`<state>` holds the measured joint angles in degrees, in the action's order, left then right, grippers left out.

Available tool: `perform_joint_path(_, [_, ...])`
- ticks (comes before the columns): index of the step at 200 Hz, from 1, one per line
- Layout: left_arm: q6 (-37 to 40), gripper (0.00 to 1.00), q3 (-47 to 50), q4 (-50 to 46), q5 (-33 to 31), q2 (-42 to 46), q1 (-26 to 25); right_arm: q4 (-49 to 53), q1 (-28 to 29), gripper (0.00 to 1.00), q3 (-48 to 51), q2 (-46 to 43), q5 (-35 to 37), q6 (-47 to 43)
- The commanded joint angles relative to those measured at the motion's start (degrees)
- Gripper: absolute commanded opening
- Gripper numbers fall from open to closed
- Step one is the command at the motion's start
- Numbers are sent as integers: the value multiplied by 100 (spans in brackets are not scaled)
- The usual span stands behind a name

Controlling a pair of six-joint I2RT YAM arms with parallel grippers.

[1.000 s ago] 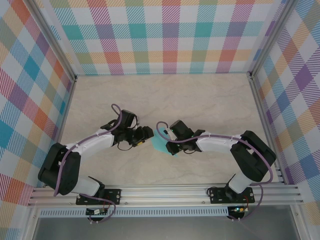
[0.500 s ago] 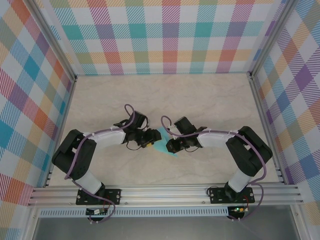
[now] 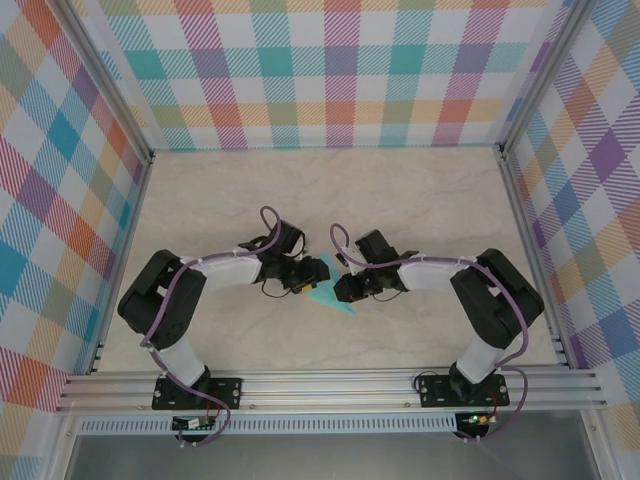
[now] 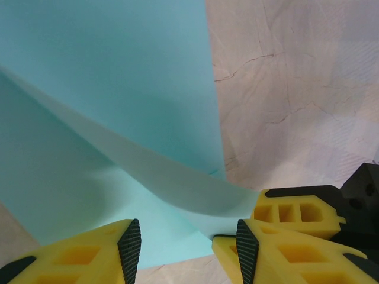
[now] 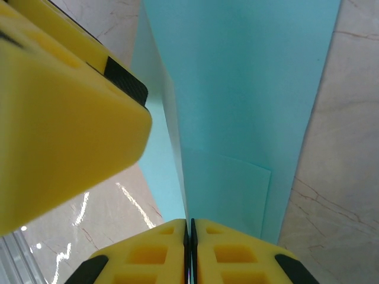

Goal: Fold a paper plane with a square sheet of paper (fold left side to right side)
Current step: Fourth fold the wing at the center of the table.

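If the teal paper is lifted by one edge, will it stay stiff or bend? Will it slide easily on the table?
Probably floppy: the teal paper curves in a soft arc where one layer lifts. Likely very light, since the right tool holds it by a thin edge alone. It may slide on the glossy table.

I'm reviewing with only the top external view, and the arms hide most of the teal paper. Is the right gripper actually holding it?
Observer: Yes. In the right wrist view the right gripper is shut on a raised edge of the square sheet of paper.
Operator: And the other arm?
Observer: In the left wrist view the left gripper is open, its fingers both on the near side of a lifted, curving flap.
Operator: Is any of the sheet flat?
Observer: Its far part appears to lie flat on the table.
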<state>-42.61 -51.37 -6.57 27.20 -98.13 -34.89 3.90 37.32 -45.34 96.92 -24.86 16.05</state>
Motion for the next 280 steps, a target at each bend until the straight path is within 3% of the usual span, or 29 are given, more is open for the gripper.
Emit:
perform_joint_path(1, [-78,48,-75,109,53,-176,-94,-153,-66,12,40,155,-307,61])
perform_joint_path(132, [-39,48,-96,-85,-204,-390,-141,-281,-326,16,92,268,-646,168])
perform_joint_path(222, [-14,48,-112,-165,-272,-395,-143,-451,-525,29,166,-112,-1091,251])
perform_joint_path(280, [9,48,-111,-187,-268,-370,-145,-459,-533,27,34,151,-1234,264])
